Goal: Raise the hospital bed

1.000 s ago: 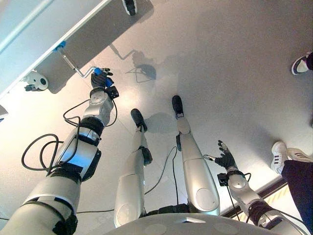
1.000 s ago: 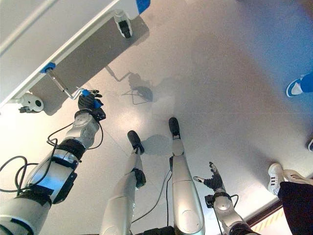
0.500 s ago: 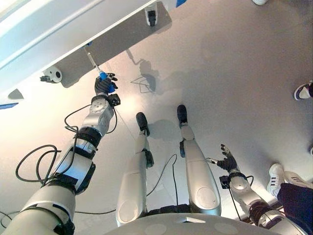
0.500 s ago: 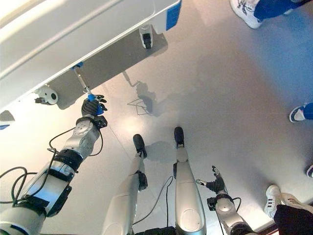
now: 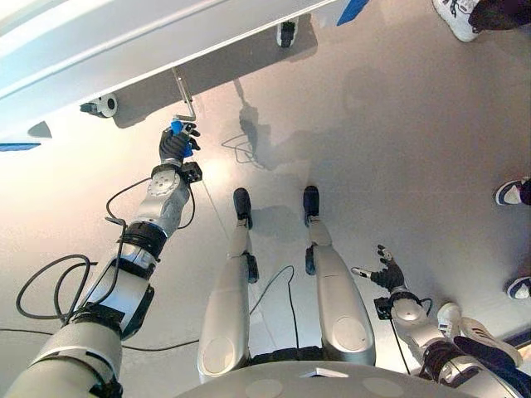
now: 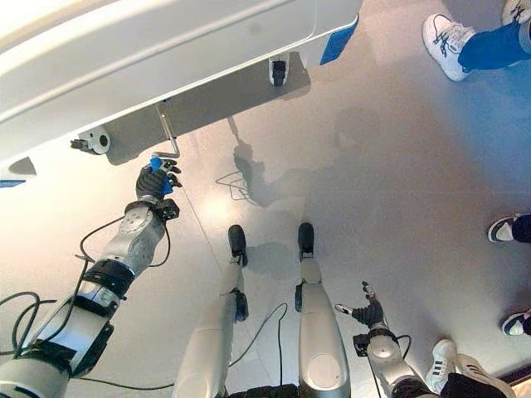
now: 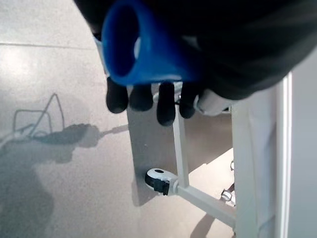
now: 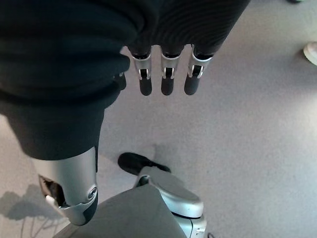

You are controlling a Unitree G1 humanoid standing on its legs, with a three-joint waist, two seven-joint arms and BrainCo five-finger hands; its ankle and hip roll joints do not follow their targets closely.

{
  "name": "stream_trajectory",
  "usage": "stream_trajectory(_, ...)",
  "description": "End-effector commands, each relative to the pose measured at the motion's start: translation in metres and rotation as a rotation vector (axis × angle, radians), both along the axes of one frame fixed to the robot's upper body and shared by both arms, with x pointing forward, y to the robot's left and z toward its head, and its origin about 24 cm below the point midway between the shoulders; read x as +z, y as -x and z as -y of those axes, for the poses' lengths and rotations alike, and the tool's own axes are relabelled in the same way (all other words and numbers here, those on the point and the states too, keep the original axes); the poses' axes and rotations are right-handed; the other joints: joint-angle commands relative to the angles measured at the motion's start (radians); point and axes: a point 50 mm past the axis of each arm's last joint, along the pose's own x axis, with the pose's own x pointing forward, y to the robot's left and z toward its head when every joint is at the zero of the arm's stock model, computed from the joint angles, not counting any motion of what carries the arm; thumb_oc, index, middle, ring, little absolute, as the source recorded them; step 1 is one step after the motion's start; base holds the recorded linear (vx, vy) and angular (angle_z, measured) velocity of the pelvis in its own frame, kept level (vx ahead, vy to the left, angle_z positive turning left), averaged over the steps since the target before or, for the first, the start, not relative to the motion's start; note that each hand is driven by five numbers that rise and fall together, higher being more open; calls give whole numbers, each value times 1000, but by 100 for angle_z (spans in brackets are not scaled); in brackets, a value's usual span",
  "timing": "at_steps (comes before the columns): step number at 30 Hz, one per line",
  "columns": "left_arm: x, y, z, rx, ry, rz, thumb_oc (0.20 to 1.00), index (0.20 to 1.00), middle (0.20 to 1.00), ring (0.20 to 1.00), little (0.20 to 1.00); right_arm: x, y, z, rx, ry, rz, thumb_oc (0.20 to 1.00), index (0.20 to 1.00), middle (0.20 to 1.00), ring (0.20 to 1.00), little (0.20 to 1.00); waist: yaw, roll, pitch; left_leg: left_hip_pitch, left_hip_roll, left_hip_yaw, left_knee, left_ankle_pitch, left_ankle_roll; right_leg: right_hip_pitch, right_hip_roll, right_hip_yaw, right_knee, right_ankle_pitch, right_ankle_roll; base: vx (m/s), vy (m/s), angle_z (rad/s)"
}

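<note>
The white hospital bed point(image 5: 124, 41) runs across the far left, its frame low over the floor. A metal crank point(image 5: 186, 98) sticks out from under its edge and ends in a blue grip point(image 5: 176, 127). My left hand point(image 5: 174, 146) is shut on that grip; in the left wrist view the blue grip point(image 7: 143, 44) sits inside the curled dark-tipped fingers point(image 7: 141, 99). My right hand point(image 5: 387, 274) hangs low at my right side, away from the bed, its fingers point(image 8: 166, 74) straight and holding nothing.
Two bed castors point(image 5: 104, 106) point(image 5: 287, 33) stand on the grey floor under the frame. People's shoes show at the far right point(image 6: 444, 41), mid right point(image 5: 510, 192) and lower right point(image 6: 444, 365). The floor between bed and people lies open.
The whole view has turned left towards the bed. My left hand has swung the blue grip round, so the crank's arm points a different way. The right hand has stayed put.
</note>
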Motion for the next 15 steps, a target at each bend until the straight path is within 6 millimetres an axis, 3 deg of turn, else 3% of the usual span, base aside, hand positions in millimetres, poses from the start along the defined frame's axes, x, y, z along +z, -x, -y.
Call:
stream_trajectory(1, 66, 3, -58, 166, -108, 249, 200, 200, 200, 200, 200, 0, 5, 7, -20, 13, -13, 1000, 1000, 1000, 1000, 1000, 57, -59, 2, 52, -33, 26, 1, -70, -48, -82, -13, 11, 86, 19, 33, 18, 23, 9)
stream_trajectory(8, 57, -1, -78, 258, -95, 145, 200, 200, 200, 200, 200, 1, 1, 0, 3, -2, 9, 1000, 1000, 1000, 1000, 1000, 55, -87, 2, 3, -32, 21, 1, -76, -46, -118, -12, 5, 83, 8, 33, 14, 35, 10)
stream_trajectory(15, 61, -6, -88, 325, -143, 79, 200, 200, 200, 200, 200, 5, -3, -10, 30, -31, 49, 1000, 1000, 1000, 1000, 1000, 39, -99, 2, -55, -31, 34, 1, -78, -46, -185, -6, 18, 85, 8, 33, 20, 37, 1)
